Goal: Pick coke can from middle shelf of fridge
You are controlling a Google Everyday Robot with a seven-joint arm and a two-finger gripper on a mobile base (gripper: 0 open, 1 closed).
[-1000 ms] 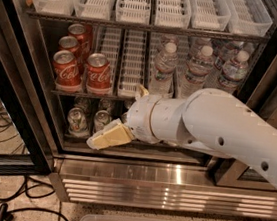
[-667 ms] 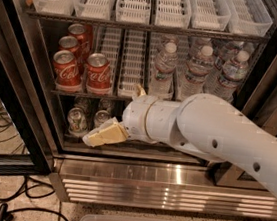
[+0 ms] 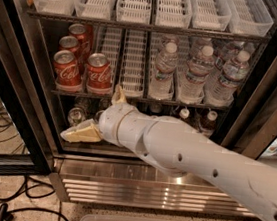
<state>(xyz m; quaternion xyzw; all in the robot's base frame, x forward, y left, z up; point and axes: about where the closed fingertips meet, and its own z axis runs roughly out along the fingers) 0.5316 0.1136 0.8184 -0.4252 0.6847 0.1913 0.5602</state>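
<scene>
Hovering just under the middle shelf [image 3: 189, 105], the end effector [image 3: 99, 114] (spread, empty) hangs above the ribbed steel base [image 3: 158, 193].

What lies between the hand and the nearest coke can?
In the camera view, the front edge of the middle shelf crosses that stretch; the hand hangs below it, lower than the front coke can.

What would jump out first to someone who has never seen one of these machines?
The thick white robot arm stretches in from the lower right across the open display fridge. Its cream-coloured tool hangs in front of the bottom shelf, just below the cans. Next come the red aluminium Coke cans clustered at the left of the thin dark middle shelf, with clear plastic water bottles on its right.
</scene>
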